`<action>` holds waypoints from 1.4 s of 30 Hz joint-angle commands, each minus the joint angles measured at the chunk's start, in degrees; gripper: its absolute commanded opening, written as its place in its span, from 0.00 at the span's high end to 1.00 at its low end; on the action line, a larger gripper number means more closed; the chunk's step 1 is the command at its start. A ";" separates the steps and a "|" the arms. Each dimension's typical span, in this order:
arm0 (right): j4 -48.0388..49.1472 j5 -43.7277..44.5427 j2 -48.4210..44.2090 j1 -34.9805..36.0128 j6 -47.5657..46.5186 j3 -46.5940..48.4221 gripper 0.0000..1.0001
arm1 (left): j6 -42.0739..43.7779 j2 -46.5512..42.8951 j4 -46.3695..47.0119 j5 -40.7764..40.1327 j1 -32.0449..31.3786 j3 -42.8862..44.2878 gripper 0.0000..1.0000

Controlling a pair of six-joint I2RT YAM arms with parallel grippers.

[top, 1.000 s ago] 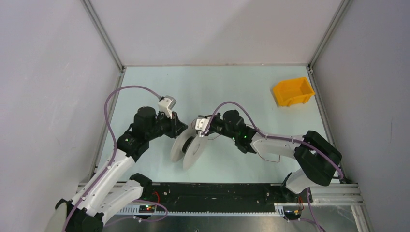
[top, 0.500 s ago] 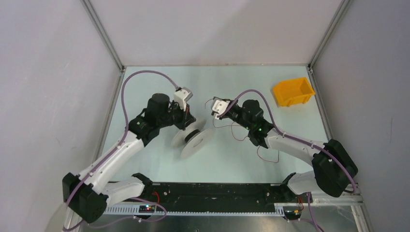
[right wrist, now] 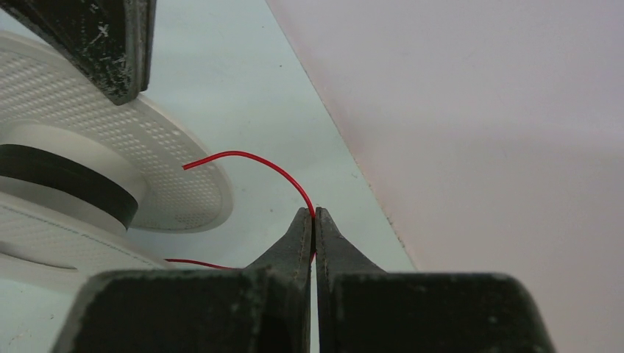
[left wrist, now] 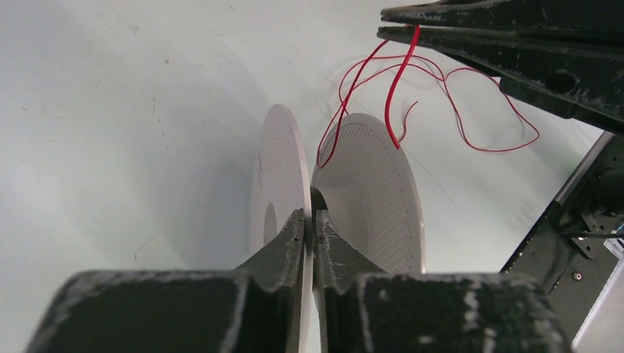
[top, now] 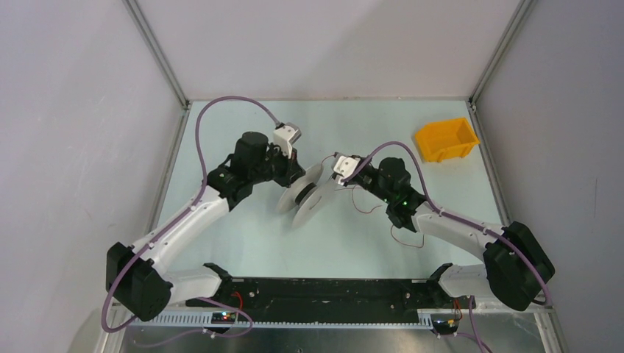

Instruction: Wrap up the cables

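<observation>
The pale grey spool [top: 309, 193] is tilted on edge at the table's middle. My left gripper [top: 296, 176] is shut on its left flange [left wrist: 279, 162]; in the left wrist view the gripper [left wrist: 310, 217] pinches that thin disc, with the other flange [left wrist: 375, 184] to the right. My right gripper [top: 335, 175] is shut on the thin red cable [right wrist: 257, 157] just right of the spool; in the right wrist view the gripper [right wrist: 314, 215] clamps it at the tips. The cable's short free end sticks out from the right fingers [left wrist: 471, 15] and the rest trails in loose loops [top: 401, 239] over the table.
An orange bin [top: 446, 139] stands at the back right. Metal frame posts and white walls enclose the table. A black rail [top: 324, 290] runs along the near edge. The spool's black-banded core [right wrist: 66, 184] shows in the right wrist view.
My left gripper has carried the spool farther from the near edge and to the right. My right gripper has moved right and back with the cable, and risen.
</observation>
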 commanded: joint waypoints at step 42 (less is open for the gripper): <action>3.24 0.52 14.52 8.33 -7.20 9.54 1.00 | -7.94 -4.11 5.03 8.46 10.57 -4.31 0.48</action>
